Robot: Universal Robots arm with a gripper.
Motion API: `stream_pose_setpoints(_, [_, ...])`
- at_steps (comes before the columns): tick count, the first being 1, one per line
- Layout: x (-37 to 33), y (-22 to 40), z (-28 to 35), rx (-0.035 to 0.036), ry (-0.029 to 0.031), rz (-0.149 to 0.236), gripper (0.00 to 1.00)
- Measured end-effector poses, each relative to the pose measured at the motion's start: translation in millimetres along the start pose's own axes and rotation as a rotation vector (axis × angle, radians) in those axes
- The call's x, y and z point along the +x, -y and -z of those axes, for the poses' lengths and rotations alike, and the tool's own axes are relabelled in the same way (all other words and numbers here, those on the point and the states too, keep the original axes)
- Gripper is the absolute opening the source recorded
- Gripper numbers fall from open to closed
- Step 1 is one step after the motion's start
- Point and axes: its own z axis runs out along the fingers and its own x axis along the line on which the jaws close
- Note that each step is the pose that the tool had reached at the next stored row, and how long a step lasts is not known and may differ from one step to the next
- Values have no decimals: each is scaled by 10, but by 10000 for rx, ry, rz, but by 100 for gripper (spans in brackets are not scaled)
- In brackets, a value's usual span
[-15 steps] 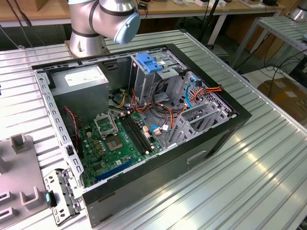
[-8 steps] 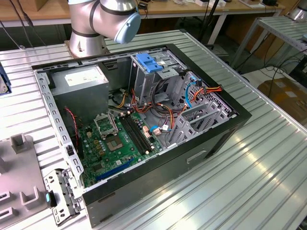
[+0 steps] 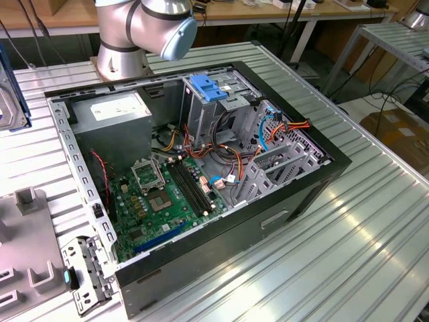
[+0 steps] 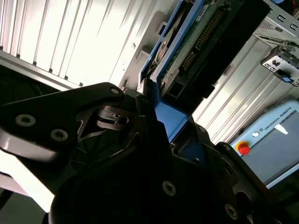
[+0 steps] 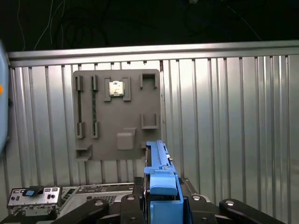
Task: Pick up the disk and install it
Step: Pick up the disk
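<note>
The disk (image 5: 157, 173) appears edge-on in the first wrist view, its light blue rail standing up between the black fingers of my gripper (image 5: 161, 201), which is shut on it. In the second wrist view the same disk (image 4: 187, 51) juts out from the gripper (image 4: 159, 116), showing a blue rail and a connector edge. It hangs above the ribbed metal table, off to one side of the open computer case (image 3: 288, 201). In the exterior view a silver slab with a blue edge, which looks like the disk (image 3: 9, 100), sits at the far left edge.
Inside the case are a blue-topped drive cage (image 3: 211, 90), a grey power supply (image 3: 110, 111), a green motherboard (image 3: 167, 194) and loose cables. A grey parts holder (image 5: 117, 114) lies on the table beside a metal bracket (image 3: 84, 268). A pendant with a red button (image 4: 242, 148) lies nearby.
</note>
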Motion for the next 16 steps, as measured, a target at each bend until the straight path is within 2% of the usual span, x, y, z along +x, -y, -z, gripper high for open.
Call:
stream_pose_setpoints(4, [-6, 106, -3, 1, 0, 0, 37])
stream_pose_setpoints(5, [-8, 153, -4, 0, -1, 0, 37])
stream_pose_setpoints(8, [-10, 198, -6, 0, 0, 0, 37])
stream_pose_setpoints(16, [-11, 208, -6, 0, 0, -1, 37])
